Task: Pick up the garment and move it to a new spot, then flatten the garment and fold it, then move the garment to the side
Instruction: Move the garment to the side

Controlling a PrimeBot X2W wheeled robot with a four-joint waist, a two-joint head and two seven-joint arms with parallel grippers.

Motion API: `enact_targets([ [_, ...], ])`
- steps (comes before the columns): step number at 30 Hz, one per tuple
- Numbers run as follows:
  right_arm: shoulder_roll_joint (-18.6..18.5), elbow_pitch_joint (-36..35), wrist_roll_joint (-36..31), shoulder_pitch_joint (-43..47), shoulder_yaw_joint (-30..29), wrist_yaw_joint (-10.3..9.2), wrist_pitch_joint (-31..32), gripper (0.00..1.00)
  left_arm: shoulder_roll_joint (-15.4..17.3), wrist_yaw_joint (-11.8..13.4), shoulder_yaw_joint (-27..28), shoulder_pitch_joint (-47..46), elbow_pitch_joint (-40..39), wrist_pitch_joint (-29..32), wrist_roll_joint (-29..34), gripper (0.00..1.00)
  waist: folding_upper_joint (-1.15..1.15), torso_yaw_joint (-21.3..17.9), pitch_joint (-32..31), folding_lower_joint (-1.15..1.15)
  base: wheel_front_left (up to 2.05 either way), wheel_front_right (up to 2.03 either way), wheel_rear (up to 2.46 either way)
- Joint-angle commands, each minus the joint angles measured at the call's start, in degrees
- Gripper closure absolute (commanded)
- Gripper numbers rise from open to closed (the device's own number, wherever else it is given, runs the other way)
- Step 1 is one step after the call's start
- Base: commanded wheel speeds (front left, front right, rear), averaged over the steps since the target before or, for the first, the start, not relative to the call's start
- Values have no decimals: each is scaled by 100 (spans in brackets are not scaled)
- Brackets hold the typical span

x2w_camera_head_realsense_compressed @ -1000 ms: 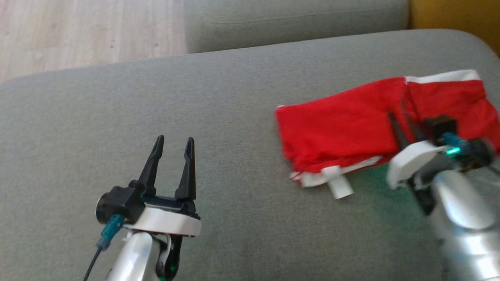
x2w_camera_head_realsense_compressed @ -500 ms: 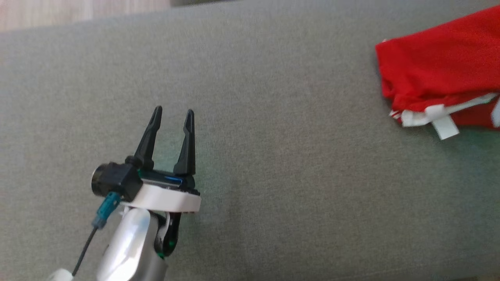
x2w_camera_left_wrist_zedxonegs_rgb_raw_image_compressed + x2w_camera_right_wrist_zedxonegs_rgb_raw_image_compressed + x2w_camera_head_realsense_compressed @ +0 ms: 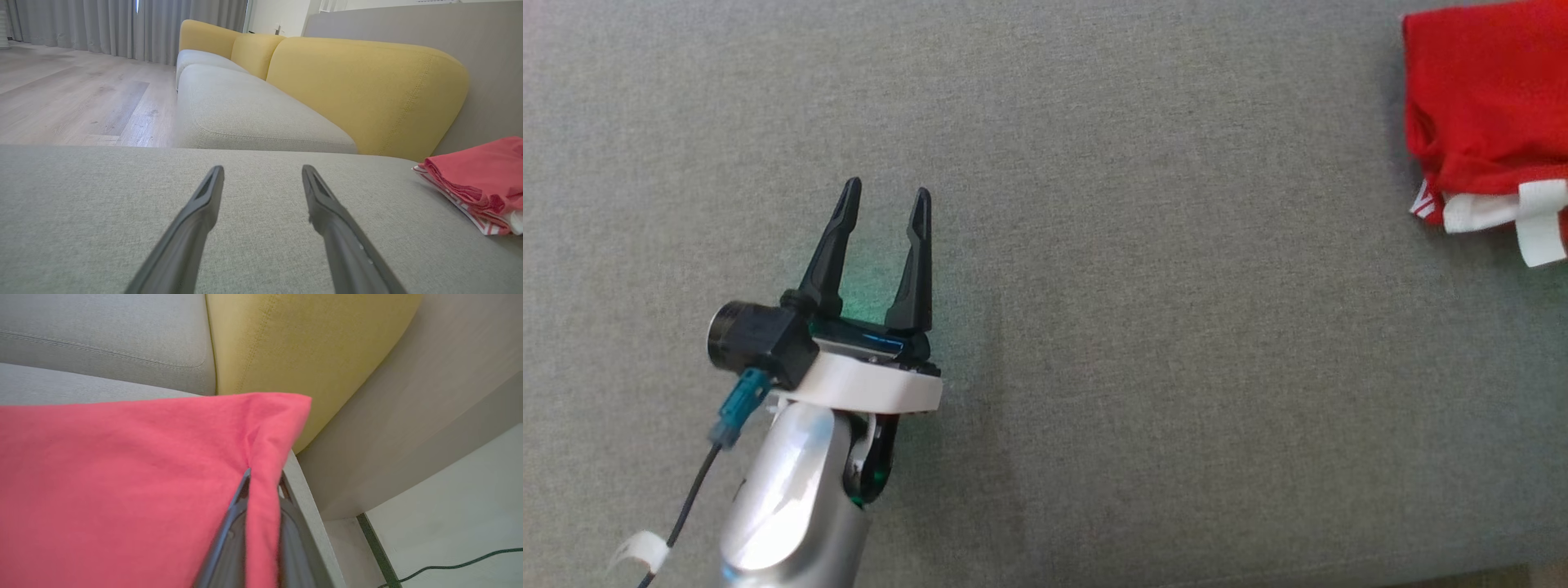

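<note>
The garment (image 3: 1486,122) is a folded red cloth with white trim, lying at the far right of the grey sofa seat (image 3: 1135,327). In the left wrist view the garment (image 3: 482,179) rests at the right, well away from that arm's fingers. My left gripper (image 3: 884,189) hovers open over bare seat fabric, holding nothing, and its own view shows the left gripper (image 3: 262,169) with a wide gap between its fingers. My right gripper (image 3: 263,477) is shut on a pinched fold of the garment (image 3: 122,477) near the seat's right edge.
Yellow backrest cushions (image 3: 367,85) line the back of the sofa, and a second grey seat cushion (image 3: 245,110) lies beyond. Wooden floor (image 3: 73,94) and grey curtains lie to the left. A grey wall panel (image 3: 408,416) and a floor cable (image 3: 449,563) sit past the right edge.
The head camera has shifted, so the whole picture moved. The garment now sits farther right of my left gripper, and the right arm has passed out of the head view. Left gripper stays open.
</note>
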Motion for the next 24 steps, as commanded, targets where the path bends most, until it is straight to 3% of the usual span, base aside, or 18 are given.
enact_targets([
  [1,-213,-139,-35,-101,8,-5,-39,100,46,-38,172,-139,-182,-29,53,0,0,-4,4,-1,0,0,0],
  [4,-190,-89,-109,-106,-87,-5,-70,100,46,-47,173,-148,-159,-29,58,0,0,-13,7,-1,0,0,0],
  [5,-179,-76,-142,-111,-136,-5,-89,80,46,-49,173,-151,-150,-29,58,0,0,-15,0,-1,0,0,0],
  [6,-165,-69,-182,-114,-193,-5,-122,9,46,-52,176,-153,-140,-29,56,0,0,-18,-12,-1,0,0,0],
  [7,-133,-48,-191,-116,-245,-5,-141,0,46,-54,179,-154,-128,-29,53,0,0,-20,-34,-1,0,0,0],
  [16,145,-136,-358,-66,-227,-5,-430,0,46,-64,340,19,-82,-29,1,0,0,-18,-627,-1,0,0,0],
  [24,846,-707,36,171,260,-5,-599,0,46,9,704,425,-156,-29,-86,0,0,35,-1502,-1,0,0,0],
])
